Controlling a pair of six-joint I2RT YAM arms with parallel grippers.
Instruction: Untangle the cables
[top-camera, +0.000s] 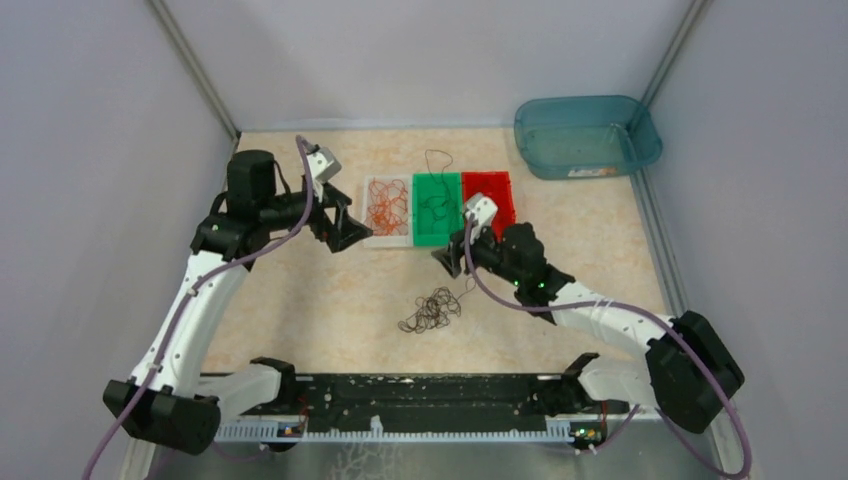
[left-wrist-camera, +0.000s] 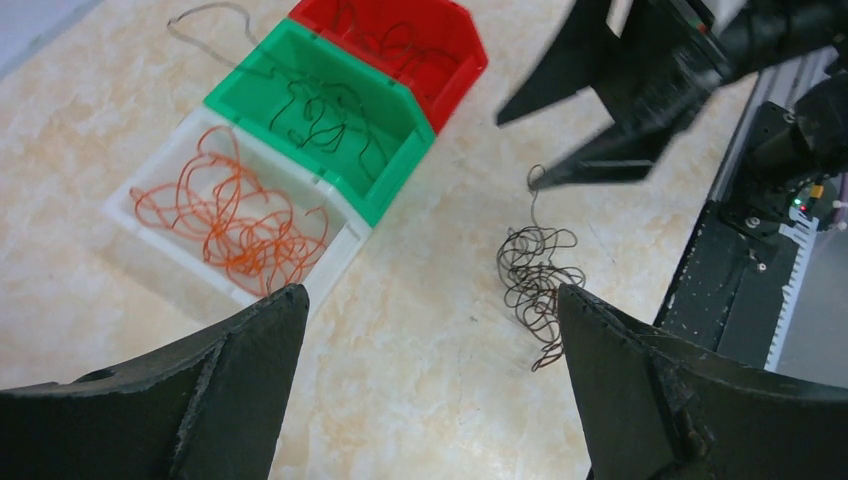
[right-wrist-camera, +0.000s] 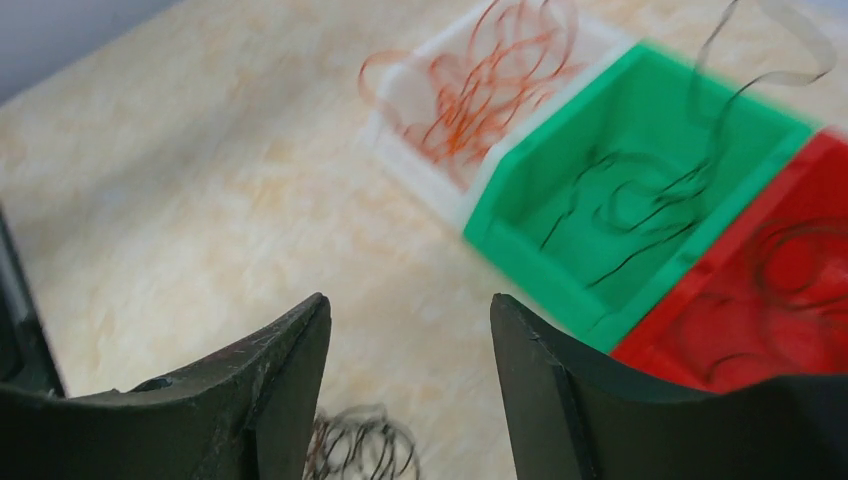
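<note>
On the table near the arm bases, a tangle of dark cables lies loose. Beyond it the right tool hangs open, holding nothing; the left tool gapes wide. Farther back, orange cables fill the white bin.

Gripper parted, empty; orange cables in white bin, dark cables in green bin.

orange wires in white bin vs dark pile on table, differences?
Colour: the orange wires are orange-red, the dark pile brown-black. Place: the orange wires lie inside the white bin; the dark pile sits on the table. Spread: orange wires loose and wide, dark pile bunched tight. Both are thin, curly and tangled.
</note>
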